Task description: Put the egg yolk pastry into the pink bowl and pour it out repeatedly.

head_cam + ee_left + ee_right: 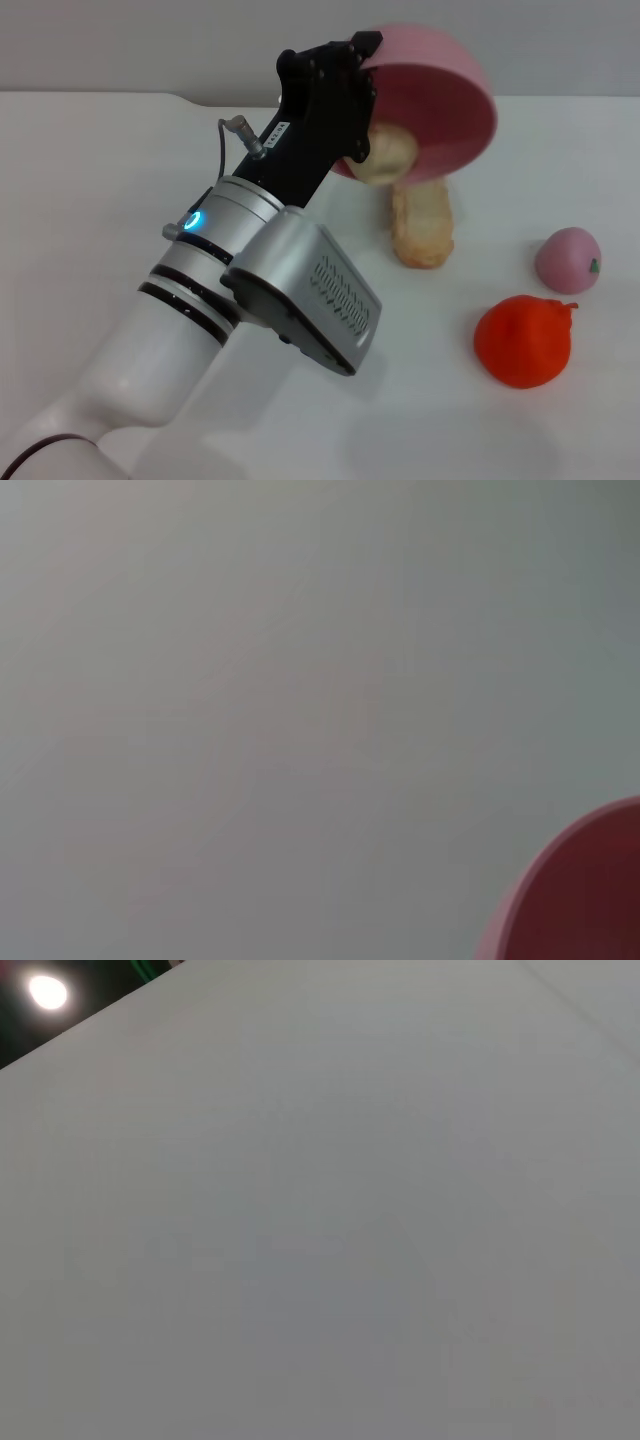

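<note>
Nearest us on the desk [90,200] lie an orange ball [524,340] and a pink peach [567,260]. Farther back, our left end effector [350,95] clamps the tipped pink bowl [450,100] by its rim; the egg yolk pastry [385,155] sits at its lower lip, above a long pastry [423,225].

pink bowl [455,95]: smooth plastic | egg yolk pastry [385,155]: matt, doughy | table [90,190]: matt
</note>
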`<state>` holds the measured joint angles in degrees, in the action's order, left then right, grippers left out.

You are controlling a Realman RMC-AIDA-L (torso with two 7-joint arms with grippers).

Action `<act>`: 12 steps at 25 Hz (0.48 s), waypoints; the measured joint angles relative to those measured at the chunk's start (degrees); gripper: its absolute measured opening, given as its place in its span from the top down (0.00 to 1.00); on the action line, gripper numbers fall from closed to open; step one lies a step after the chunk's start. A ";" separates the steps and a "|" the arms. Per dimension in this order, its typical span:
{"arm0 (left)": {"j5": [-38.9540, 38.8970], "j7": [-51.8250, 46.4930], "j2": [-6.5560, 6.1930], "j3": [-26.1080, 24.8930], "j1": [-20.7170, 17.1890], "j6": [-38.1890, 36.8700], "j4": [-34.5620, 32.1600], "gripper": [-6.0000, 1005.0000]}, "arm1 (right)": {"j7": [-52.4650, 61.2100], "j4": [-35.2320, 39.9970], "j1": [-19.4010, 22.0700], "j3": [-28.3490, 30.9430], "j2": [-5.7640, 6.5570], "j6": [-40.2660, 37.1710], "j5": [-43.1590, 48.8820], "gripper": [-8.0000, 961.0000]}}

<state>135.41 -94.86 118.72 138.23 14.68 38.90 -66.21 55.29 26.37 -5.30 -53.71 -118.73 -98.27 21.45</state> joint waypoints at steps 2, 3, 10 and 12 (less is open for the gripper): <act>0.04 3.18 -0.04 0.91 0.02 3.96 1.42 0.95 | 0.00 -0.04 -0.01 -0.04 0.01 0.00 0.00 0.37; 0.04 3.18 -0.04 0.91 0.02 3.96 1.42 0.95 | 0.00 -0.12 -0.05 -0.07 0.01 0.00 0.00 0.37; 0.09 7.76 -0.03 1.86 0.72 6.58 3.34 0.95 | 0.00 -0.51 -0.54 -0.11 -0.01 -0.04 0.00 0.36; 0.13 10.64 0.02 2.27 1.10 7.85 3.88 0.95 | 0.01 -0.55 -0.62 -0.10 -0.01 -0.05 0.00 0.36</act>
<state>135.54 -84.22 118.74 140.50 15.78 46.76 -62.33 55.29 25.82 -5.93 -53.81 -118.74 -98.32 21.46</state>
